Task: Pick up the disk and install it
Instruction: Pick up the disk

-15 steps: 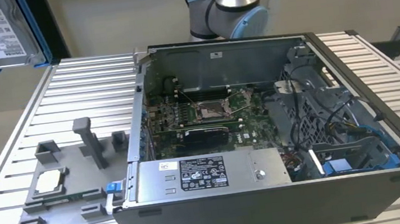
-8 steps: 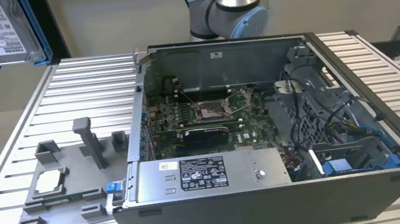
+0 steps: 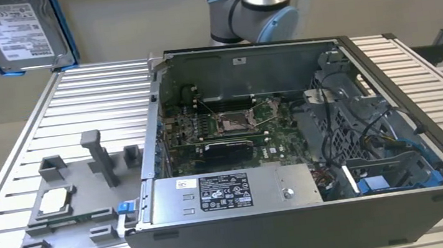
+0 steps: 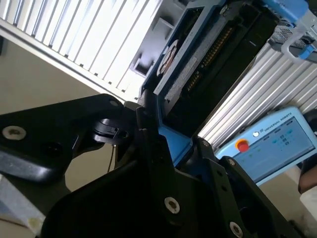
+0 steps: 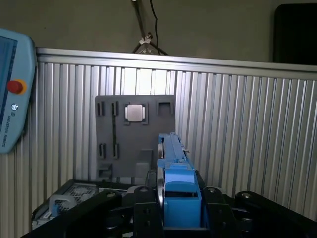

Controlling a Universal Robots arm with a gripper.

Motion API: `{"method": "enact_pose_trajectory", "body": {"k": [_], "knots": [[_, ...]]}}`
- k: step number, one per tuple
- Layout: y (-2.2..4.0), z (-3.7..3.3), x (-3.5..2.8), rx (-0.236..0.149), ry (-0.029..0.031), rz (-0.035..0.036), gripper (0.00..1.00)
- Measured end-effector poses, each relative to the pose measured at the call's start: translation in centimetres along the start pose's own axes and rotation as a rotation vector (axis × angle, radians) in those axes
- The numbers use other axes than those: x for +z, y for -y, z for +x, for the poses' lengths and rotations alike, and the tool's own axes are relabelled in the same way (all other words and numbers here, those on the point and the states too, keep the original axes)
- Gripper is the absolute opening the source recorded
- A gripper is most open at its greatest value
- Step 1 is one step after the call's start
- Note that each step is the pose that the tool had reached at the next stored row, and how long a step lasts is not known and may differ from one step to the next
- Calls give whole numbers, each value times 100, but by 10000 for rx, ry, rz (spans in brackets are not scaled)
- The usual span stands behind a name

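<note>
Disk pinched edge-on, held high off the table.

The gripper [image 5: 178,210] is pressed onto the blue bracket of the disk [image 5: 171,148], with a black finger [image 5: 146,213] on either side, probably so the label face is left clear. In the exterior view the disk [image 3: 23,31] hangs at the upper left, above the table [image 3: 92,88]. It is well apart from the open case [image 3: 292,153] and its bay [image 3: 394,170] at the lower right. The grey tray [image 3: 76,240] holds the chip [image 3: 53,201].
</note>
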State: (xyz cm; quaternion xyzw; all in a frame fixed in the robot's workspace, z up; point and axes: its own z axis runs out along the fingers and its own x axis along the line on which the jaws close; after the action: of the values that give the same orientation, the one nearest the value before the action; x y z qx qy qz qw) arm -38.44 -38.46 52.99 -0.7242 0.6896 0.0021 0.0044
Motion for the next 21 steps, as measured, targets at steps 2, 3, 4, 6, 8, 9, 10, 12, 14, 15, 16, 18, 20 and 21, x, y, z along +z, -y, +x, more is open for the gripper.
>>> {"method": "enact_pose_trajectory", "body": {"k": [2, 3, 4, 6, 8, 9, 10, 12, 14, 15, 16, 18, 20, 21], "knots": [[90, 5, 1, 0, 1, 1, 0], [135, 7, 1, 0, 0, 1, 0], [181, 9, 1, 0, 0, 0, 0], [269, 13, 1, 0, 0, 0, 0], [342, 17, 2, 0, 1, 1, 0], [373, 18, 2, 0, 1, 1, 0], [434, 21, 1, 0, 0, 0, 0], [519, 25, 2, 0, 0, 1, 0], [583, 29, 2, 0, 0, 0, 0], [613, 30, 2, 0, 0, 0, 0], [644, 32, 2, 0, 0, 1, 0], [704, 35, 3, 0, 0, 1, 0], [763, 37, 3, 1, 0, 0, 0], [793, 39, 3, 0, 0, 1, 0]]}}
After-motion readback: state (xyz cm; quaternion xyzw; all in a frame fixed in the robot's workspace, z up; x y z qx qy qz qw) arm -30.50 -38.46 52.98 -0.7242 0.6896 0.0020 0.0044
